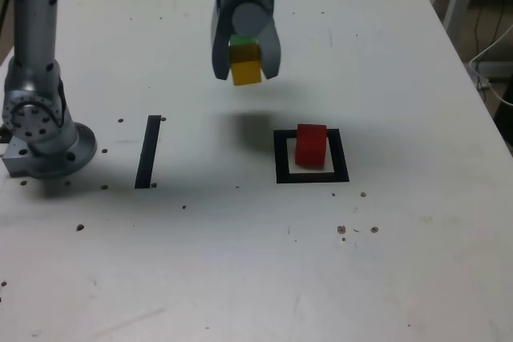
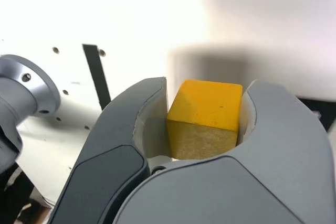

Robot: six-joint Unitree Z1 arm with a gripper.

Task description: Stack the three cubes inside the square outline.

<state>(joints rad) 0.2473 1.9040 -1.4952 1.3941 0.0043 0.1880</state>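
Though partly cut off at the exterior view's left, arm base (image 1: 44,146) bolted to white surface (image 1: 240,278). Black strip (image 1: 148,151) lying beside it. Square outline (image 1: 311,176) toward that view's right, thick black tape, pale centre, mostly covered by matte red cube (image 1: 311,145). Hanging well above the surface, gripper (image 1: 245,62) clenched on yellow cube (image 1: 246,64). Only a sliver of green (image 1: 243,39) above the yellow, hidden between the jaws; unseen from the wrist.

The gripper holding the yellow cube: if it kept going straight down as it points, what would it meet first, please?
Probably bare table, where its shadow falls; the gripper seems short of the red cube, though depth is unclear.
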